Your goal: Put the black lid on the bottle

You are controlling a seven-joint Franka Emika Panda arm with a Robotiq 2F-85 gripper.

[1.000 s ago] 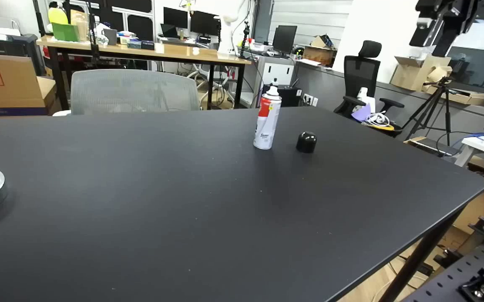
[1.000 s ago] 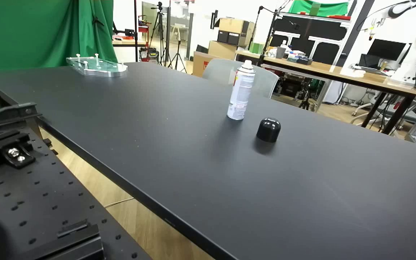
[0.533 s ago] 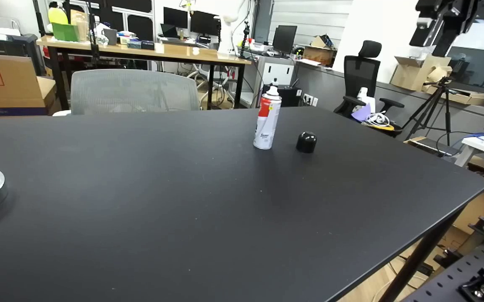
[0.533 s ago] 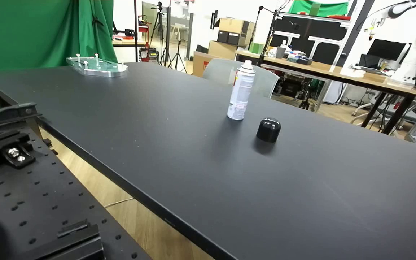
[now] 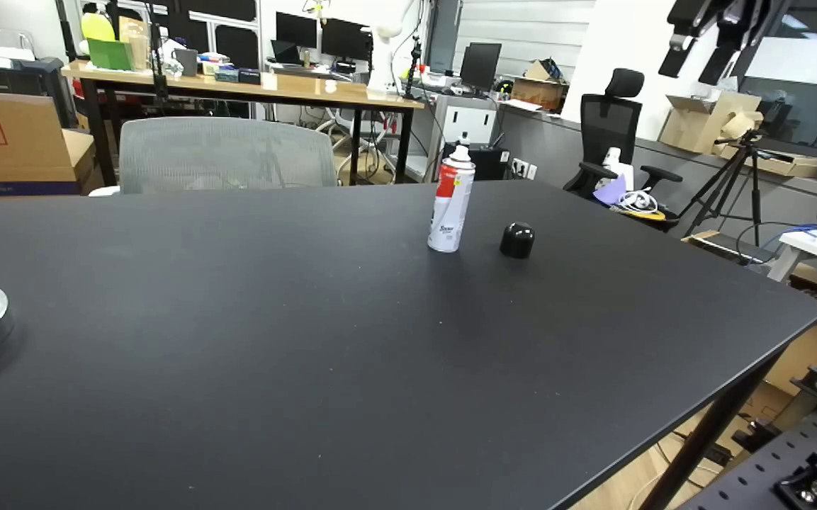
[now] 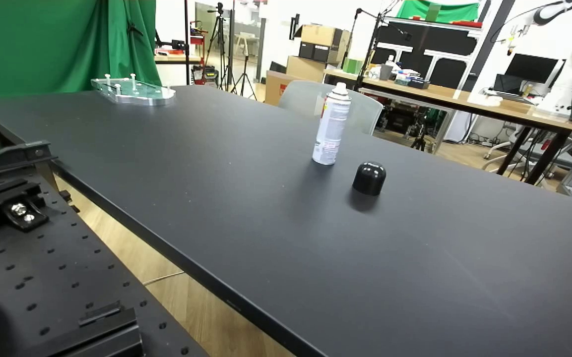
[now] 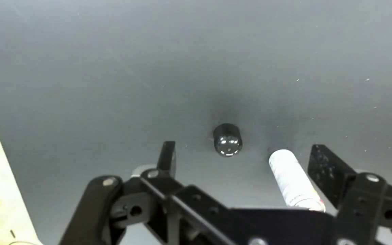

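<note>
The black lid (image 5: pixel 517 240) is a short domed cap resting dome up on the dark table. The bottle (image 5: pixel 451 202), a white spray can with a red band and white nozzle, stands upright beside it, a small gap apart. Both also show in an exterior view, lid (image 6: pixel 369 178) and bottle (image 6: pixel 332 125). My gripper (image 5: pixel 694 65) hangs at the top right, high above the table. In the wrist view my gripper (image 7: pixel 243 149) is open and empty. There the lid (image 7: pixel 228 140) and the bottle (image 7: pixel 292 178) appear between the fingers, well below. The bottle's top is hidden by the gripper body.
The dark table (image 5: pixel 273 340) has a rounded right corner. A clear plate with white posts (image 6: pixel 134 91) lies at the table's far end. A grey chair (image 5: pixel 227 156) stands behind the table. A perforated black mounting plate (image 6: pixel 67 277) adjoins the table's near edge.
In an exterior view my gripper has shifted left, and its two fingers now show more clearly apart. The lid and the bottle have not moved.
</note>
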